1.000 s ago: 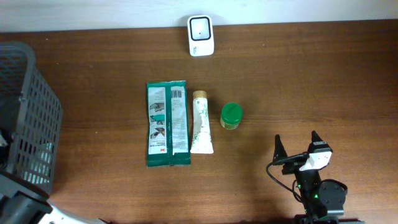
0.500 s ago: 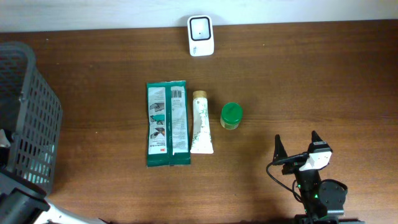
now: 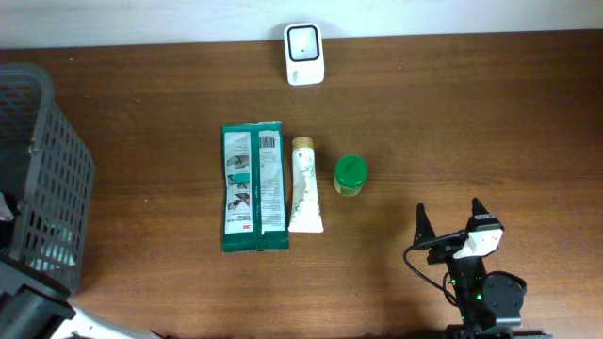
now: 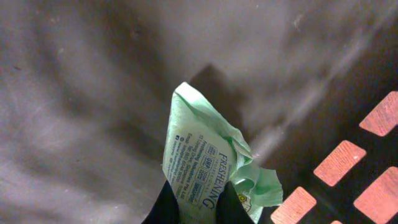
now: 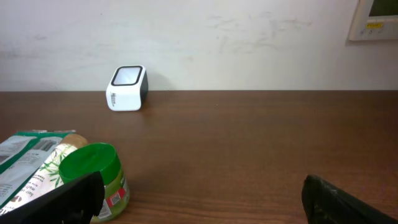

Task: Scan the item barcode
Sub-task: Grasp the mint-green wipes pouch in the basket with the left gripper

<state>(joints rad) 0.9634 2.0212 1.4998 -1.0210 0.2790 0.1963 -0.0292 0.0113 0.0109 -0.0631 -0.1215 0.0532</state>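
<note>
Inside the basket, my left gripper (image 4: 199, 202) is shut on a crumpled light green packet (image 4: 202, 155) with printed text. Its two dark fingers pinch the packet's lower edge, and no barcode shows on the visible face. The white scanner (image 3: 304, 54) stands at the table's far edge and also shows in the right wrist view as the scanner (image 5: 127, 88). My right gripper (image 3: 450, 226) is held raised at the front right, open with nothing between its fingers.
A dark mesh basket (image 3: 38, 179) stands at the left edge. Mid-table lie a green wipes pack (image 3: 253, 186), a white tube (image 3: 304, 185) and a green-lidded jar (image 3: 350, 175). The jar (image 5: 93, 180) sits just beyond my right gripper's left finger.
The visible part of the left arm by the basket has shifted slightly. The items on the table and the right arm have not moved.
</note>
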